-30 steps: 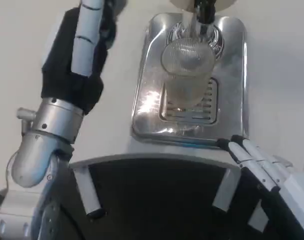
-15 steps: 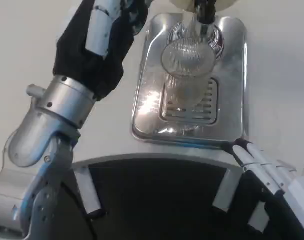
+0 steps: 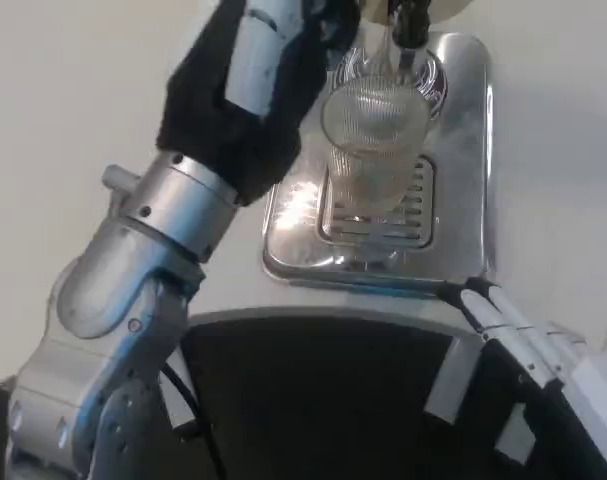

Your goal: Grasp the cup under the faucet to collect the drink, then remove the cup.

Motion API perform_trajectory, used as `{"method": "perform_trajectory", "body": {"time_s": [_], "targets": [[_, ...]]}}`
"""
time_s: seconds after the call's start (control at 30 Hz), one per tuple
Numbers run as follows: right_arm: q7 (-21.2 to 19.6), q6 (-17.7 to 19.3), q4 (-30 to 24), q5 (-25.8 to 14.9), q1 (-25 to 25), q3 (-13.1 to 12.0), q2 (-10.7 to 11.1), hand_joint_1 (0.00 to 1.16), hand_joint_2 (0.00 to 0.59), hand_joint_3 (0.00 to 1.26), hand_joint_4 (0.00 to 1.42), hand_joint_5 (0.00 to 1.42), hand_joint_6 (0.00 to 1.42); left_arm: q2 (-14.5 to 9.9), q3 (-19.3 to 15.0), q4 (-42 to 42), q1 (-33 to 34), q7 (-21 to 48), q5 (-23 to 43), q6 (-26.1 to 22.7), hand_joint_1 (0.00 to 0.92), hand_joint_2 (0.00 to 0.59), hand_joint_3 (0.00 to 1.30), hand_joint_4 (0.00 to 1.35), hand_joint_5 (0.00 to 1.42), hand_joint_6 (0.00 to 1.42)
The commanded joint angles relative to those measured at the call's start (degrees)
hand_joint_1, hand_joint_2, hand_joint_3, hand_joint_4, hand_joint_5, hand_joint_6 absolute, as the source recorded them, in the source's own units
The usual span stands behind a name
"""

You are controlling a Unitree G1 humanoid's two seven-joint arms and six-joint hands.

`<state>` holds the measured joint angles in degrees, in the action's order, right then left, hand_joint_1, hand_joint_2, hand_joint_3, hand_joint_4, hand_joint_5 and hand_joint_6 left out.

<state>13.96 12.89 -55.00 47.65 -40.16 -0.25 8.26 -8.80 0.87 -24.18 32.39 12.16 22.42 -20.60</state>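
The clear ribbed cup point(image 3: 375, 150) stands upright on the slotted grate point(image 3: 408, 215) of a shiny metal drip tray point(image 3: 463, 150), right under the dark faucet point(image 3: 410, 22) at the top. There is some pale drink in the bottom of the cup. The left hand point(image 3: 258, 80) reaches up beside the cup, over the tray's left edge. Its fingers go past the top of the picture, so I cannot tell if they are spread or holding anything. The right hand point(image 3: 513, 330) hangs at the near right, above the white table point(image 3: 83, 100). Its fingers lie straight and close together, holding nothing.
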Motion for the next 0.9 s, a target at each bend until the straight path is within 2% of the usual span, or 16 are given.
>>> {"method": "perform_trajectory", "body": {"time_s": [0.03, 0.27, 0.6, 0.7, 0.9], "targets": [[-0.3, -0.8, 0.4, -1.0, 0.8, -0.3, -0.2, 0.70, 0.329, 0.09, 0.04, 0.10, 0.13, 0.4, 1.2, -0.5, 0.2, 1.2, 0.1, -0.2, 0.000, 0.229, 0.00, 0.00, 0.00, 0.00], [0.4, -1.9, 0.4, -1.7, 2.5, -0.8, 0.3, 0.71, 0.330, 0.09, 0.04, 0.10, 0.13, 1.8, 2.8, 1.3, -0.3, 2.5, -0.9, 1.3, 0.000, 0.209, 0.00, 0.00, 0.00, 0.00], [0.0, -2.4, 0.7, -2.6, 2.4, -0.8, 0.9, 0.71, 0.337, 0.10, 0.04, 0.10, 0.13, 2.5, 4.9, 1.4, -0.8, 3.1, -2.0, 1.8, 0.000, 0.202, 0.00, 0.00, 0.00, 0.00], [-0.2, -2.2, 0.7, -2.7, 1.8, -1.1, 1.0, 0.71, 0.342, 0.10, 0.04, 0.10, 0.13, 1.8, 5.5, 1.6, -0.7, 3.7, -3.2, 2.1, 0.000, 0.200, 0.00, 0.00, 0.00, 0.00], [-0.1, -3.3, 0.6, -3.5, 1.3, -1.2, 0.5, 0.70, 0.348, 0.10, 0.04, 0.10, 0.17, -2.6, 8.0, 3.0, 0.6, 6.7, -9.8, 5.9, 0.000, 0.199, 0.00, 0.00, 0.00, 0.00]]}}
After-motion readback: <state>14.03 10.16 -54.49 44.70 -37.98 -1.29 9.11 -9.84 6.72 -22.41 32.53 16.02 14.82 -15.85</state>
